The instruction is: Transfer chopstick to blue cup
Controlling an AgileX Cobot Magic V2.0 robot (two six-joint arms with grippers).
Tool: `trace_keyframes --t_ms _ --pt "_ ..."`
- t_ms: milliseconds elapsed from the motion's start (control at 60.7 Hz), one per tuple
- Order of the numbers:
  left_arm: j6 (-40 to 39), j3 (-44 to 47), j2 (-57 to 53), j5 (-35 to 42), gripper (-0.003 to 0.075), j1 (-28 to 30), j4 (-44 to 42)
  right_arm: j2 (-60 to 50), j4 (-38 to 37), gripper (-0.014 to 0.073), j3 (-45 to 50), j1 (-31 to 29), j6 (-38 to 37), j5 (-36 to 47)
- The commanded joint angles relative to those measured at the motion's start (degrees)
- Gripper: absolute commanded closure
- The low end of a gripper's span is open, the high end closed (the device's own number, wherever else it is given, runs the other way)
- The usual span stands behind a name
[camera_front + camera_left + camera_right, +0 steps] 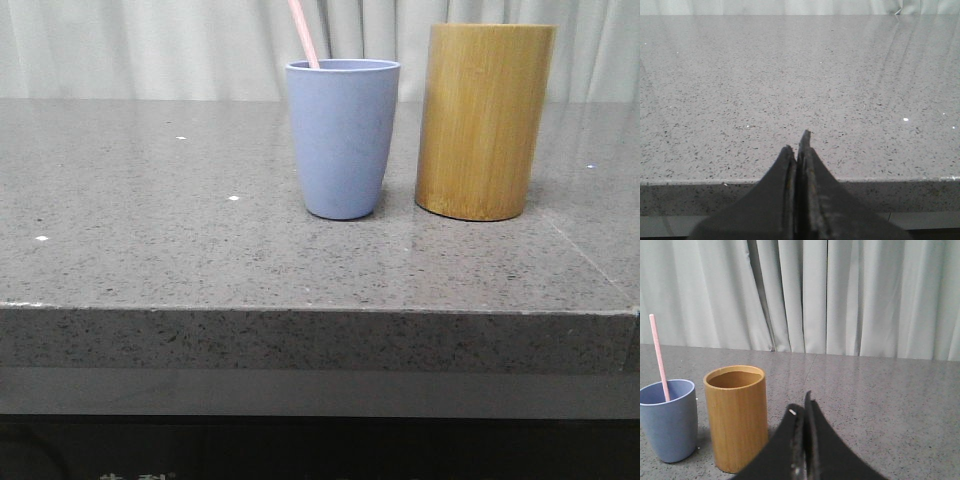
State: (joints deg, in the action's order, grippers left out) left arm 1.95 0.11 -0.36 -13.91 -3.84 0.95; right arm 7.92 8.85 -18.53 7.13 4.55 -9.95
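Chopstick (304,34) is pictured standing inside the blue cup (342,138), leaned against the rim on the side away from the bamboo cylinder (483,120), its upper end rising well above the cup's mouth. The cup is set upright on the grey speckled surface (180,250), just beside the cylinder, which is seen empty in the right wrist view. The transfer is judged complete, since the stick is borne by the cup alone. The left end effector (801,150) is held with its tips pressed together over bare surface; the right end effector (802,410) is likewise closed on nothing, kept near the cylinder but apart from it.
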Motion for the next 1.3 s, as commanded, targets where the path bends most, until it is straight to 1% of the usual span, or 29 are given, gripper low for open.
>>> trace_keyframes --t_ms 0,132,214,329,511,659,708,758,873,1285 --pt "-0.54 0.43 -1.3 4.87 0.0739 0.08 -0.03 0.55 0.14 0.0704 -1.56 -0.36 0.22 4.7" --pt "-0.54 0.43 -1.3 4.87 0.0739 0.08 -0.03 0.55 -2.35 0.0704 -1.49 -0.36 0.22 4.7" --pt "-0.54 0.43 -1.3 4.87 0.0739 0.08 -0.03 0.44 -2.47 0.0704 0.03 -0.36 0.22 4.51" --pt "-0.54 0.43 -1.3 4.87 0.0739 0.08 -0.03 -2.01 -2.47 0.0704 4.69 -1.45 0.22 4.12" --pt "-0.54 0.43 -1.3 4.87 0.0739 0.08 -0.03 -9.91 -2.41 0.0704 13.76 -4.43 0.22 4.25" --pt "-0.54 0.43 -1.3 4.87 0.0739 0.08 -0.03 -9.54 -0.72 0.0704 18.5 -5.03 0.22 5.29" --pt "-0.54 0.43 -1.3 4.87 0.0739 0.08 -0.03 -9.72 -0.14 0.0704 19.99 -5.03 0.22 6.74" --pt "-0.54 0.43 -1.3 4.87 0.0739 0.08 -0.03 -9.72 0.03 0.0704 19.83 -5.03 0.22 5.08" --pt "-0.54 0.43 -1.3 4.87 0.0739 0.08 -0.03 -9.72 0.03 0.0704 19.85 -5.03 0.22 4.26" --pt "-0.54 0.43 -1.3 4.87 0.0739 0.08 -0.03 -9.72 0.03 0.0704 19.85 -5.03 0.22 4.26"
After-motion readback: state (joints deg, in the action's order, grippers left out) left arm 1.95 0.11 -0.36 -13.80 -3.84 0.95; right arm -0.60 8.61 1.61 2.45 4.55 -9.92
